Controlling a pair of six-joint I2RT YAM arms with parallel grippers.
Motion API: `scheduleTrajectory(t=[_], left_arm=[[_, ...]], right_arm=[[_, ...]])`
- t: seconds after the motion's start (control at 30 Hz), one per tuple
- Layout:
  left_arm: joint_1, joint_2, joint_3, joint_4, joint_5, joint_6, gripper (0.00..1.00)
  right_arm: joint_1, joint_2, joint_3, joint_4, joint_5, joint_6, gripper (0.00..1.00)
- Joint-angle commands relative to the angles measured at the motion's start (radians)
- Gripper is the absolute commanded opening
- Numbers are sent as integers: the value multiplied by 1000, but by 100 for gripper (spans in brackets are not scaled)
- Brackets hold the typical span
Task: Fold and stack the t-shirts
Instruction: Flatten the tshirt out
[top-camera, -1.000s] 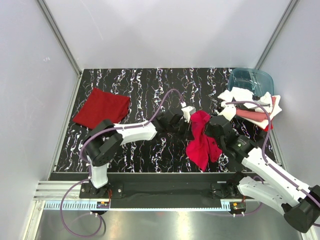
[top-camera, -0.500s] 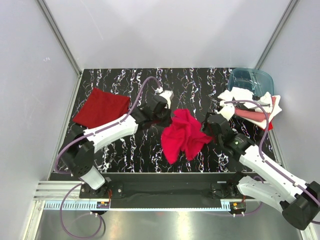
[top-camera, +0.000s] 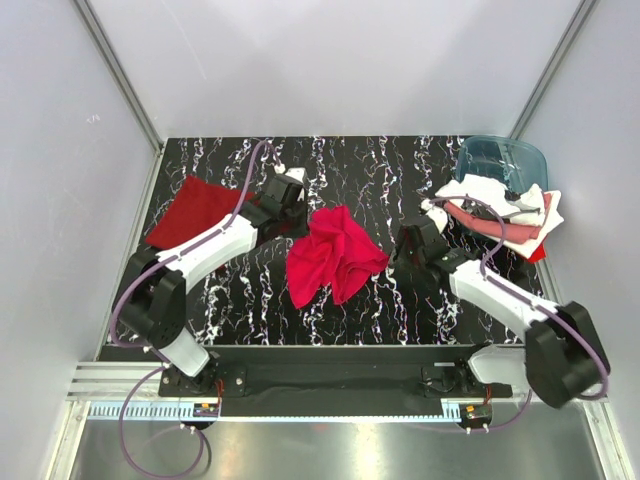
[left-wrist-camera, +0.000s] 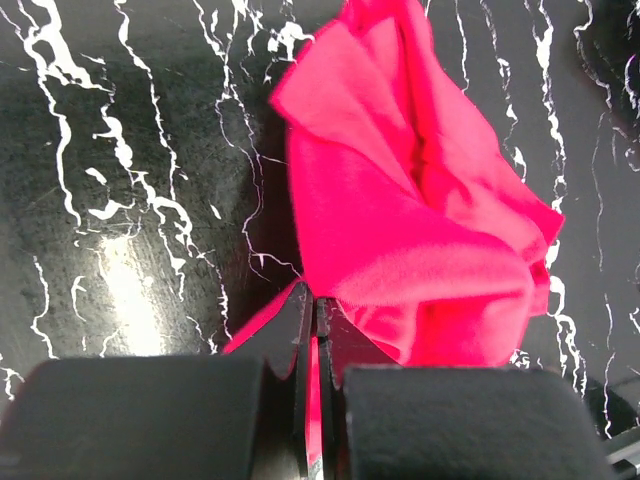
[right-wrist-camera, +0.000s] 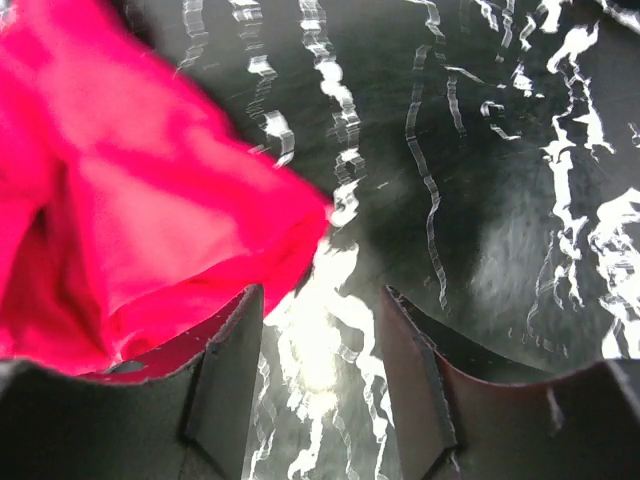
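A bright crimson t-shirt lies crumpled in the middle of the black marbled table. My left gripper is shut on its left edge, and the left wrist view shows crimson cloth pinched between the closed fingers. My right gripper stands open just right of the shirt with only bare table between its fingers; the crimson cloth lies beside its left finger. A darker red t-shirt lies folded flat at the far left. White, pink and red shirts are heaped at the right.
A translucent blue-teal tub stands at the back right corner, behind the heap of shirts. White walls close the table in on three sides. Purple cables run along both arms.
The left gripper has dragged the crimson shirt leftward and away from me. The right gripper has opened and let go of the shirt, and now sits to its right.
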Motion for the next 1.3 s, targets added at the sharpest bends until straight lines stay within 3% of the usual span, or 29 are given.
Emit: scheduleTrajectory(t=[0.0,0.17,0.5,0.73,0.87,1.27], left_arm=[[-5,34,23,17,15,-4,0],[3,42,24,17,26,-9,0],[3,39,16,25,37,-17,0],[3,42,16,32,61,-23,0],[3,39,15,32,67,-23,0],[3,35,16,31,75,-23,0]], right_arm=[[-135,90,-53,180,-312,33,57],[-144,168,-31,210,-330,22,65],[-144,209,-15,251,-331,11,66],[-142,143,-57,340,-343,2,63],[-142,170,-40,377,-391,-16,57],[-140,294,-4,416,-486,-1,59]])
